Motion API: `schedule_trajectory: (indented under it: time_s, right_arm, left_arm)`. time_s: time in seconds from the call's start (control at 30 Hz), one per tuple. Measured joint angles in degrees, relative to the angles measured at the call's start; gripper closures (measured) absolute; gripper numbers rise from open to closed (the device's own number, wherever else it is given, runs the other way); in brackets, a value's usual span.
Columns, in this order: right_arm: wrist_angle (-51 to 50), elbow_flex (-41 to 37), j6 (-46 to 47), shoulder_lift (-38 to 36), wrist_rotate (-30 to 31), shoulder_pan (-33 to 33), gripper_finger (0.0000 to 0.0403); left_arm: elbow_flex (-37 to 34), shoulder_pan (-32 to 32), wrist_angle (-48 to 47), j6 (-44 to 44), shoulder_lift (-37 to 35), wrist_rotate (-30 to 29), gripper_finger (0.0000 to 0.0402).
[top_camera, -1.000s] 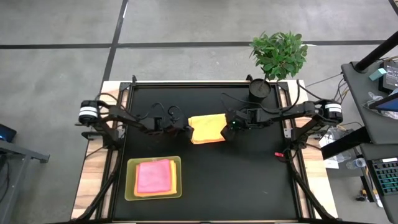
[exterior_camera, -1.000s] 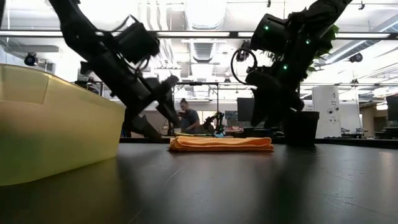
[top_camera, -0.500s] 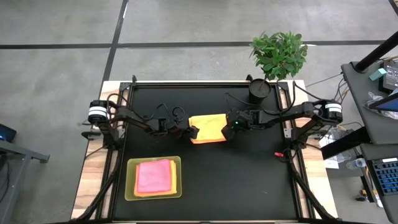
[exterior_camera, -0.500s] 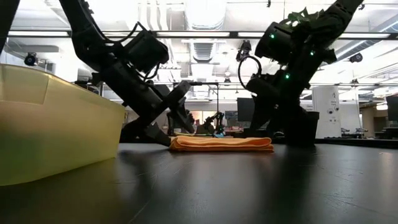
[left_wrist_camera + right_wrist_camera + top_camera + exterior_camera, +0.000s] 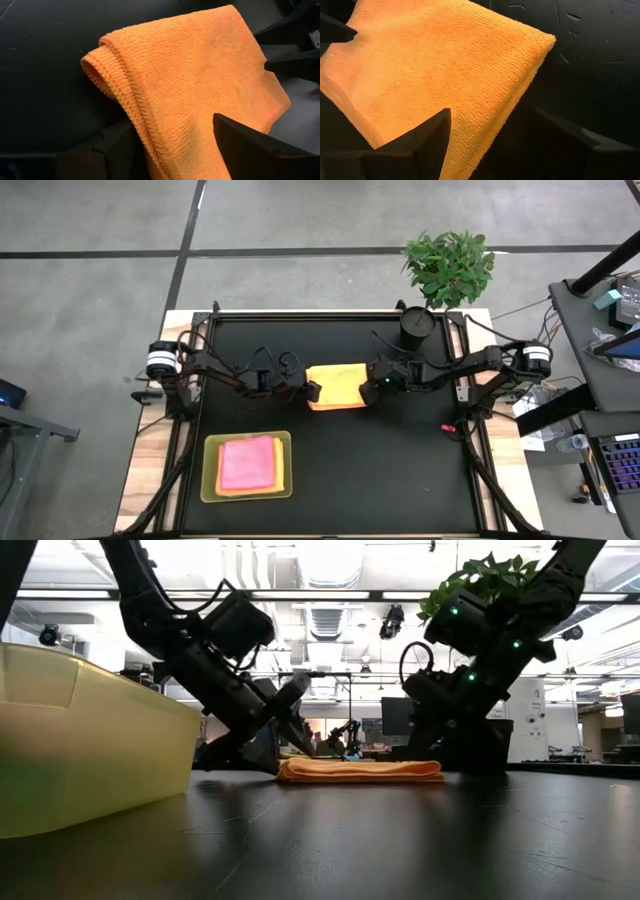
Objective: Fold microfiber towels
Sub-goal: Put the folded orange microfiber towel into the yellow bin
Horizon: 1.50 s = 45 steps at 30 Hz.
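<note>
A folded orange microfiber towel (image 5: 336,386) lies flat at the middle of the black table. My left gripper (image 5: 311,392) is open at its left end, low over the table, and its fingers stand either side of the towel's folded corner (image 5: 125,105). My right gripper (image 5: 368,388) is open at the right end, its fingers either side of that end's edge (image 5: 520,95). In the low view both slant down to the towel's ends (image 5: 360,771). A pink towel (image 5: 246,462) lies on top of an orange one in the lime tray (image 5: 210,482). My left gripper has one finger (image 5: 250,145) over the orange towel and the other (image 5: 112,150) beside its folded edge; whether either touches the cloth I cannot tell. My right gripper has one finger (image 5: 420,142) over the towel's top and the other (image 5: 570,140) off its edge; touch cannot be told.
The lime tray (image 5: 90,740) stands at the near left of the table. A black pot (image 5: 417,323) with a green plant (image 5: 450,265) sits at the far right corner. A small red thing (image 5: 447,428) lies near the right edge.
Both grippers have come down to the towel's ends, the left one also moving toward the table's right edge. My right gripper has rolled as it sank. Both stay open. The towel lies as before.
</note>
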Motion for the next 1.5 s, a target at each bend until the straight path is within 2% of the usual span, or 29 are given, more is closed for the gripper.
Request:
schedule_trajectory:
  time_s: [0.4, 0.6, 0.73, 0.87, 1.0, 1.3, 1.5]
  right_arm:
    - [4.3, -2.3, 2.0, 1.6, -0.3, 0.0, 0.0138]
    - [17.5, -2.1, 1.4, 9.1, -5.2, 0.0, 0.0138]
    - [19.4, -2.1, 1.4, 10.3, -6.3, 0.0, 0.0149]
    - [19.1, -2.2, 1.1, 9.2, -6.8, 0.0, 0.0184]
    - [19.3, -2.3, 0.8, 8.9, -8.2, 0.0, 0.0243]
    - [19.1, -2.4, -2.0, 7.8, -8.5, 1.2, 0.0378]
    - [19.5, -2.4, -3.2, 3.3, -8.3, 2.7, 0.0389]
  left_arm:
    - [2.2, 0.0, -0.2, 0.0, 2.7, 0.2, 0.0251]
    - [2.2, 0.0, -0.2, 0.4, 2.7, 0.3, 0.0297]
    - [2.2, 0.0, -0.2, 2.5, 2.7, 0.4, 0.033]
    - [2.1, -0.1, 1.1, 4.6, 2.8, 0.4, 0.0364]
    - [2.0, -0.1, 2.5, 6.4, 2.9, 0.6, 0.0396]
    - [1.8, -0.4, 3.1, 10.8, 1.8, 0.3, 0.04]
    - [1.4, -1.5, 3.2, 13.9, -2.4, 0.1, 0.04]
